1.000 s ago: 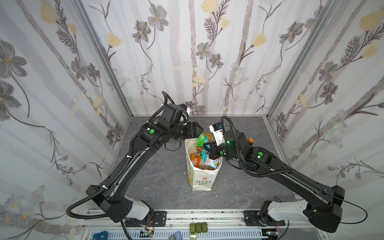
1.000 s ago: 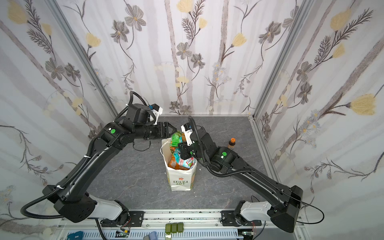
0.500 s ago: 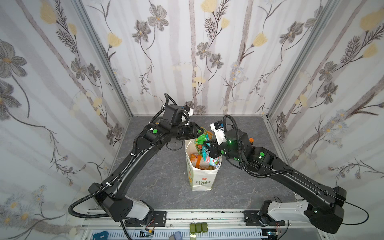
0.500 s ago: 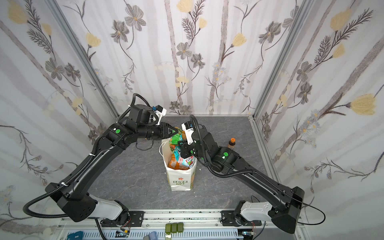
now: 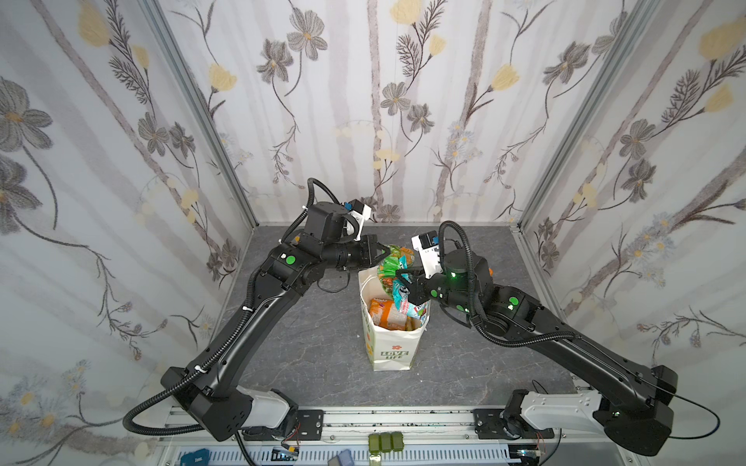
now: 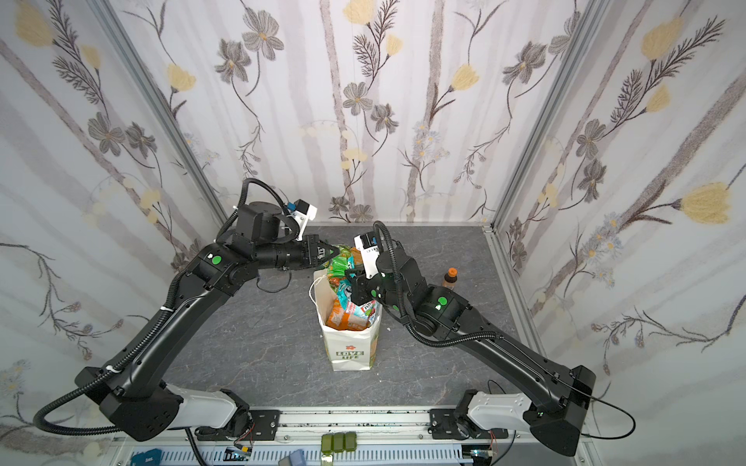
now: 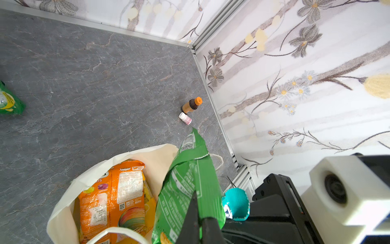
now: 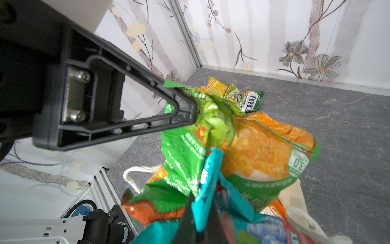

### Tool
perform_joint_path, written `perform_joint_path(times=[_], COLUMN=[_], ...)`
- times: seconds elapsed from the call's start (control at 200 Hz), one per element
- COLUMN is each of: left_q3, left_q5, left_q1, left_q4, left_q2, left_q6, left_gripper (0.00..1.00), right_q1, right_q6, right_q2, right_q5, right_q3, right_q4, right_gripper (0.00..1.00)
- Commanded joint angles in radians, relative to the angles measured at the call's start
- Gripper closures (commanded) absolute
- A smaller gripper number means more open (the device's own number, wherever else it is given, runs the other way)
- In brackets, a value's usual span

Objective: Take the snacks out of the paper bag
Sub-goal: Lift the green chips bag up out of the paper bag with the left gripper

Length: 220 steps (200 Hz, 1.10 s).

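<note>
Top view: opposed left gripper [image 5: 385,253], right gripper [image 5: 403,280], tight on green packet [image 5: 397,260], teal packet [image 5: 405,304]

A small brown bottle [image 7: 192,105] with an orange cap stands upright on the grey veined tabletop [image 7: 95,74], near its right edge and toward the back. Just beside the bottle's base, a tiny pink bottle [image 7: 185,118] with a white cap lies on its side. Floral wallpaper panels [image 5: 363,101] wall the left, back and right edges. Three green blocks [image 5: 385,441] sit below the front rail [image 5: 403,419].
</note>
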Motion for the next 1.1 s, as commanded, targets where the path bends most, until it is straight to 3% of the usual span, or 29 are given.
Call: perform_joint_path(times=[0.0,0.285,0.66,1.094], left_q3=[0.015,0.022,0.016,0.111], left_q5=[-0.086,-0.100,-0.070,-0.076], left_q1=[0.027,0.105,0.150,0.240], left_q4=[0.060,0.063,0.111,0.131], left_q2=[-0.015,-0.030,-0.066,-0.064], left_q6=[0.052,0.045,0.052,0.061], left_gripper=[1.00,1.00,1.00,1.00], right_q1=[0.001,0.000,-0.002,-0.002], right_q6=[0.014,0.053,0.064,0.079], right_q2=[-0.022,-0.083,-0.085,-0.108], right_q5=[-0.001,-0.036,-0.038,-0.050], right_q3=[-0.008,-0.062,-0.060,-0.044], right_q4=[0.061,0.171,0.176,0.184], right_gripper=[1.00,1.00,1.00,1.00])
